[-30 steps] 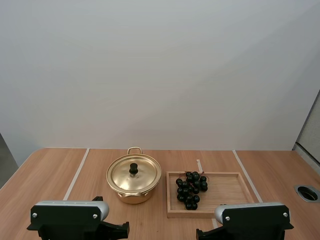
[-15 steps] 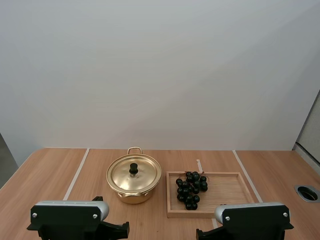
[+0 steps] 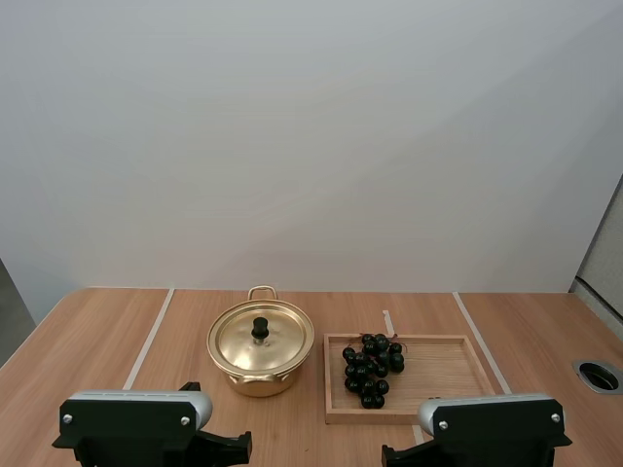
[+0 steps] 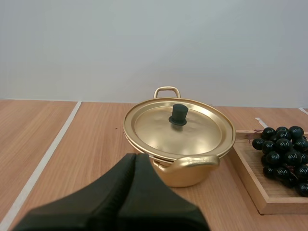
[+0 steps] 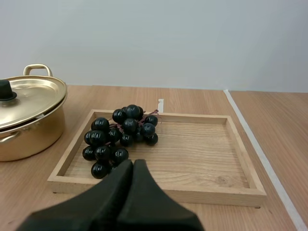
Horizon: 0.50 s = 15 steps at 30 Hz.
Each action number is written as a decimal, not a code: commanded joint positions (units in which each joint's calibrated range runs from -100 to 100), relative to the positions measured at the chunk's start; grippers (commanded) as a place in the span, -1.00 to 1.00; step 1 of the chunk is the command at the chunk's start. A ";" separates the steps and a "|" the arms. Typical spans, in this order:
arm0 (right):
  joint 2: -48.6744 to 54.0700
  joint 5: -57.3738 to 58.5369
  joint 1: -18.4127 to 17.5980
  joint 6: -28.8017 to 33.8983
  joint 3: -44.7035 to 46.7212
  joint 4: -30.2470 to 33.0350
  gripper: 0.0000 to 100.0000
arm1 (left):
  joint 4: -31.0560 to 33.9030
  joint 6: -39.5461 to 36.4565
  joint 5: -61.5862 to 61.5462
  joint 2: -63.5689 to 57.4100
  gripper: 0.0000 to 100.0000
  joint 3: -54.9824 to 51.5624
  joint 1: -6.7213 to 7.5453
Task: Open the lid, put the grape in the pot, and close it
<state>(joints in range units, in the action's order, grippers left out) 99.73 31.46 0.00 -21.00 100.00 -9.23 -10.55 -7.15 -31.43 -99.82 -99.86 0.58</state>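
Grapes (image 5: 121, 134) untouched, both sets of jaws pressed together on nothing: left jaws one dark wedge well above the bench (image 3: 97, 336) just short of the pot (image 4: 190, 175), right jaws likewise just short of the wooden tray (image 5: 202, 151). Lid (image 4: 154, 132) seated on the pot, black knob (image 4: 178, 115) upright at its middle. Grapes lying in the tray's pot-side half, tray just beside the pot.

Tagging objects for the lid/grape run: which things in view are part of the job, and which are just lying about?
Job:
- pot
- lid, on the pot
- grapes, right of the pot

Lying about:
- wooden tray under the grapes
- tape lines on the table
- grommet near the table's right edge
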 commanded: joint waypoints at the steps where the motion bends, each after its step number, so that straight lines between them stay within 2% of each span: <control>1: 0.27 -0.43 0.18 0.18 0.00 -1.59 -1.00 | 0.33 -0.17 0.08 -0.18 -1.00 -0.14 -0.16; 5: 0.27 -0.08 0.18 0.18 -0.96 -1.56 -1.00 | 0.33 -0.17 -1.19 -0.18 -1.00 2.35 -0.16; 11: 0.27 8.28 0.18 0.18 -10.77 -1.56 -1.00 | 0.60 2.60 -9.85 -0.18 -1.00 14.41 -0.16; 15: 0.27 9.52 0.18 0.18 -16.80 -1.56 -1.00 | 0.60 4.75 -10.34 -0.18 -1.00 21.70 -0.16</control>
<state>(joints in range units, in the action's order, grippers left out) 99.73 40.38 0.00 -21.00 87.16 -10.51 -10.32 -4.31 -40.21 -99.82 -84.29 0.58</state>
